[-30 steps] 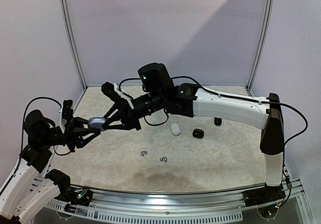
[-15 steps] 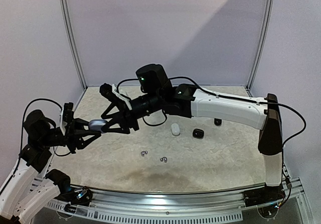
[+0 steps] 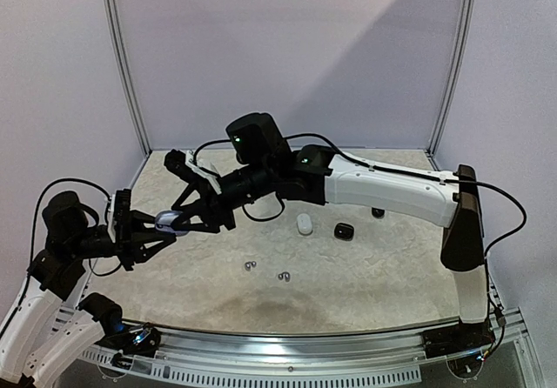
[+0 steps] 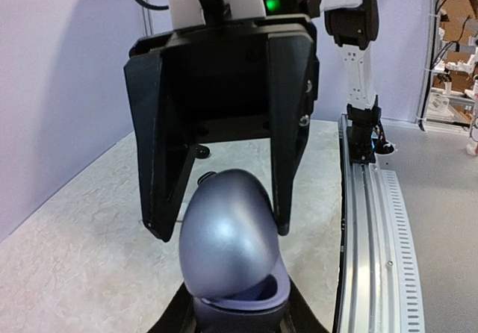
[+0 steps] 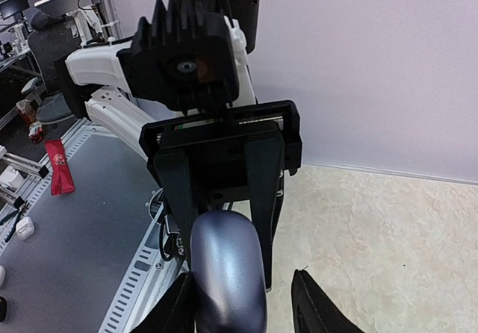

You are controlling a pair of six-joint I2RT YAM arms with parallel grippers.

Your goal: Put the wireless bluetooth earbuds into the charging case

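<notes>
The light is soft and even. In the top view a big slanted shadow falls across the back wall [image 3: 261, 49], so its left part is brighter. A dark patch lies on the surface [image 3: 278, 305] near the front. The poles [image 3: 122, 66] look bent at the edges. In both wrist views the case [image 4: 228, 232] has a soft shine on top.

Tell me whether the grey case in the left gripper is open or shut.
Open. The case has its lid lifted off the base, with a gap showing between them.
</notes>
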